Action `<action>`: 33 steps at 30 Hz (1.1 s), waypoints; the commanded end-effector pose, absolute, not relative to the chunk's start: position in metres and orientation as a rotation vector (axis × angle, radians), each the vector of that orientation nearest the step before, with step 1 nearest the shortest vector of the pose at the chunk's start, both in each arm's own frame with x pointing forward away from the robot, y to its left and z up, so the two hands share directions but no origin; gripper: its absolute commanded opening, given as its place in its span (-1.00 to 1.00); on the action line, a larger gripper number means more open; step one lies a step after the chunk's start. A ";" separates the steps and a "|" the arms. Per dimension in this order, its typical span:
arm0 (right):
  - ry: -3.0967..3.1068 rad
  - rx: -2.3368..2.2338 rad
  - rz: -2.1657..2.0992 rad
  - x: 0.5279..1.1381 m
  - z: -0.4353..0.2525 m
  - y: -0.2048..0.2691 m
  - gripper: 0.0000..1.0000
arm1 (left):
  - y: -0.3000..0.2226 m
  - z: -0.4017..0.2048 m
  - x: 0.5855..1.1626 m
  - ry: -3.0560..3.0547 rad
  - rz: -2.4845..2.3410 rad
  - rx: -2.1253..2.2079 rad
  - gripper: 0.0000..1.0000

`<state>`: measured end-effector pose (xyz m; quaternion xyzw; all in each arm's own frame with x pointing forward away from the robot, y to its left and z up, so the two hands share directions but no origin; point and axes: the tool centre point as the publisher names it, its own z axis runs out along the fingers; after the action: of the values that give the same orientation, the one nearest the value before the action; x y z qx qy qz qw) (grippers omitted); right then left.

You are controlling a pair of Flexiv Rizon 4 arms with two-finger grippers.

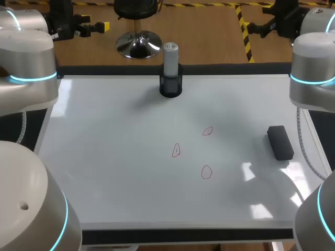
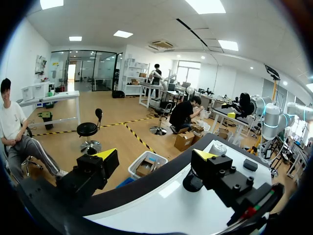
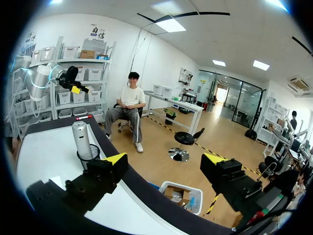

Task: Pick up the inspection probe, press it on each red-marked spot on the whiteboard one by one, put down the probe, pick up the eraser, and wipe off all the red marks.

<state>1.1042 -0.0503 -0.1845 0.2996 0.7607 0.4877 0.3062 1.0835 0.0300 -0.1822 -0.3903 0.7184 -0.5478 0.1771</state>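
At the far edge of the whiteboard [image 1: 104, 157], in the middle, the probe [image 1: 170, 56] stands upright in a black cup [image 1: 170, 86]. It looks like a stiff, smooth grey cylinder, probably light. Only its upper half clears the cup, so I judge that bare upper body is the place to take hold. I would squeeze it from two sides and lift straight up so the cup is not dragged along. A loose grip could slip on so smooth a surface.

My left fingers [image 2: 155, 161] are wide apart with nothing between them, up by the board's far edge. My right fingers [image 3: 165, 164] are likewise spread and empty. From the right wrist, the probe stands off to one side of the fingers, outside the gap and touching neither tip.

Three red marks [image 1: 176, 150] lie right of the middle, and the eraser [image 1: 280, 142] lies flat near the right edge.
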 end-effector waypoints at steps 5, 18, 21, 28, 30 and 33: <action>2.013 0.793 1.291 1.104 -0.184 -0.050 1.00 | 0.030 -0.182 1.083 2.033 -1.550 -1.105 1.00; 2.013 0.793 1.291 1.104 -0.184 -0.050 1.00 | 0.018 -0.178 1.081 2.115 -1.498 -0.983 1.00; 2.013 0.793 1.291 1.104 -0.184 -0.050 1.00 | 0.015 -0.177 1.080 2.146 -1.500 -0.960 1.00; 2.013 0.793 1.291 1.104 -0.184 -0.050 1.00 | 0.011 -0.180 1.078 2.194 -1.546 -0.865 1.00; 2.013 0.793 1.291 1.104 -0.184 -0.050 1.00 | 0.008 -0.180 1.078 2.222 -1.583 -0.818 1.00; 2.013 0.793 1.291 1.104 -0.184 -0.050 1.00 | 0.008 -0.183 1.077 2.250 -1.597 -0.758 1.00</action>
<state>1.1042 -0.0504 -0.1845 0.2996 0.7607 0.4877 0.3062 1.0732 0.0025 -0.1801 -0.2795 0.7760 -0.5436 0.1555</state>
